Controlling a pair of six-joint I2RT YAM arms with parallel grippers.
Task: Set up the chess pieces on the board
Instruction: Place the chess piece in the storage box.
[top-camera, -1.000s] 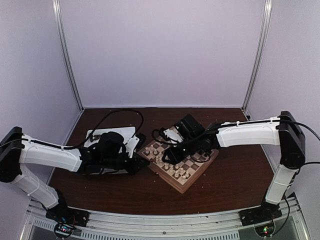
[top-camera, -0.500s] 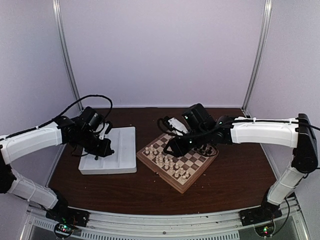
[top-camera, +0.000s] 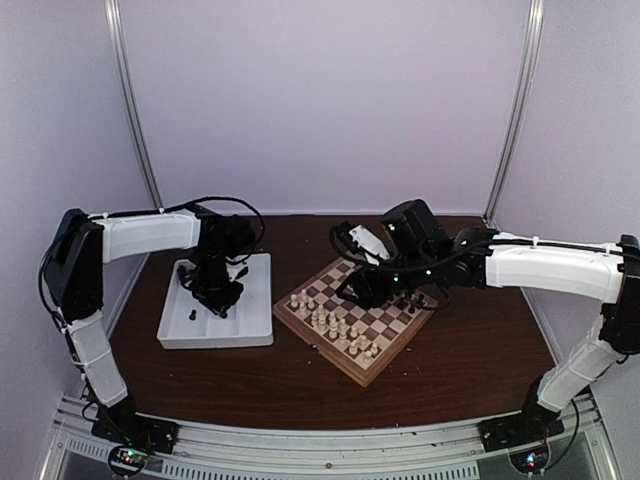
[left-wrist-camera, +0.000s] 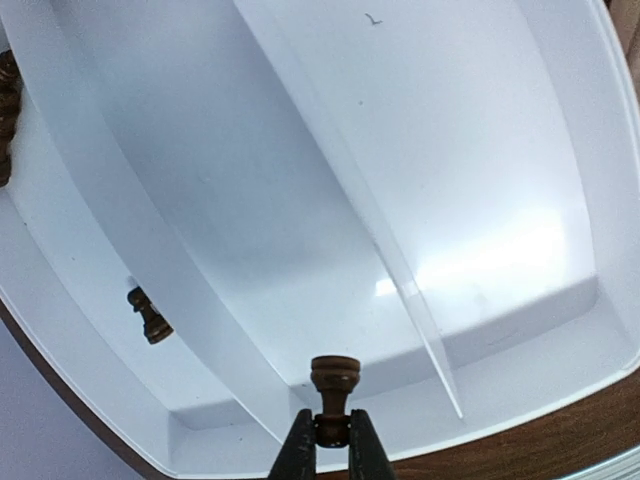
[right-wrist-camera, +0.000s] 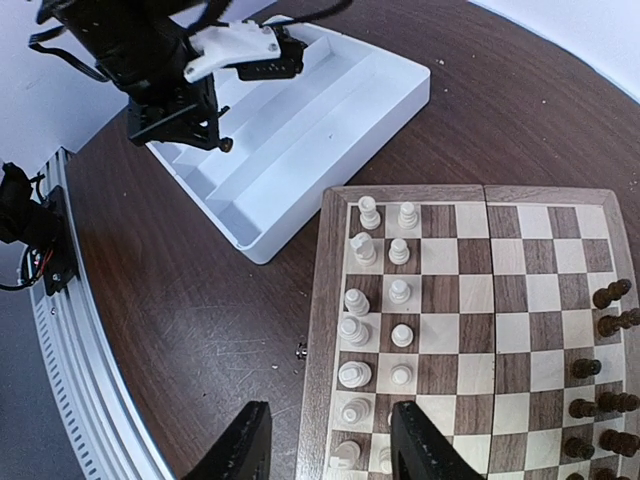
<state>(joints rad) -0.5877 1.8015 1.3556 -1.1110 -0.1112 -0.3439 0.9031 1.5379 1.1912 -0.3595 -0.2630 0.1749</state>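
Left end effector (left-wrist-camera: 328, 432) is clamped on a dark brown wooden chess pawn (left-wrist-camera: 335, 385), which I see held over the white rectangular compartment tray (left-wrist-camera: 480, 150). Right end effector (right-wrist-camera: 333, 440) hangs with fingers apart, gripping nothing, over the checkered wooden chessboard (right-wrist-camera: 325, 290), where more dark brown chess pieces (right-wrist-camera: 590, 368) stand along one side.

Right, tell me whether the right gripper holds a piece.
No: in the right wrist view the right gripper has its jaws apart with nothing between them, only the board below.
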